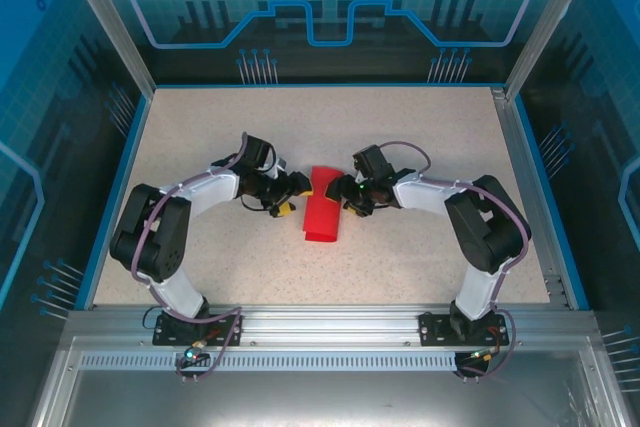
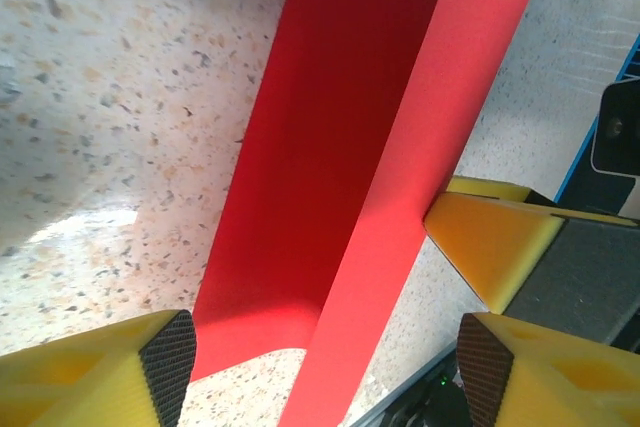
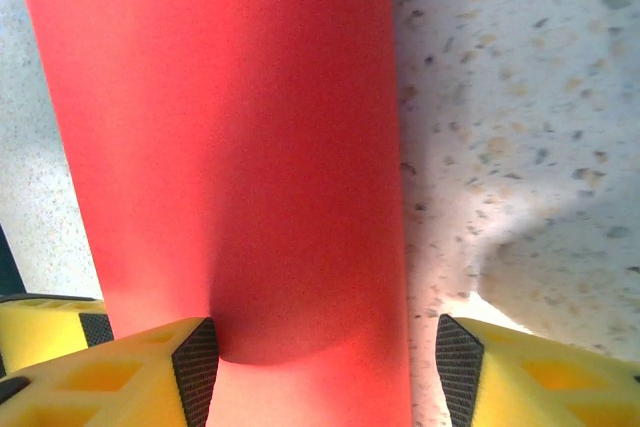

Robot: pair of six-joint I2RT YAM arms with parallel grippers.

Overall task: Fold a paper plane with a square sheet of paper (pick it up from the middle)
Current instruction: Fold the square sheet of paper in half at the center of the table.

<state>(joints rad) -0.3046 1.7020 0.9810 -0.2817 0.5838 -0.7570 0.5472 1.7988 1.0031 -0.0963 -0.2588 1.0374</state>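
The square sheet of paper (image 1: 322,209) is bright red and lies mid-table, bent along its length into a narrow strip. In the left wrist view one half of the sheet (image 2: 320,147) lies flat and the other half rises as a flap. My left gripper (image 1: 297,187) is at the sheet's left edge, open, its fingers (image 2: 165,357) wide apart with the raised flap between them, untouched. My right gripper (image 1: 350,195) faces it from the right, open, straddling the sheet (image 3: 250,147). Its left pad (image 3: 195,367) is at the paper's curled part and its right pad is off the paper.
The speckled table (image 1: 420,127) is bordered by a blue rim and blue-patterned walls. In the left wrist view, a yellow finger of the right gripper (image 2: 490,247) is close beside the flap. The two grippers are almost touching over the sheet.
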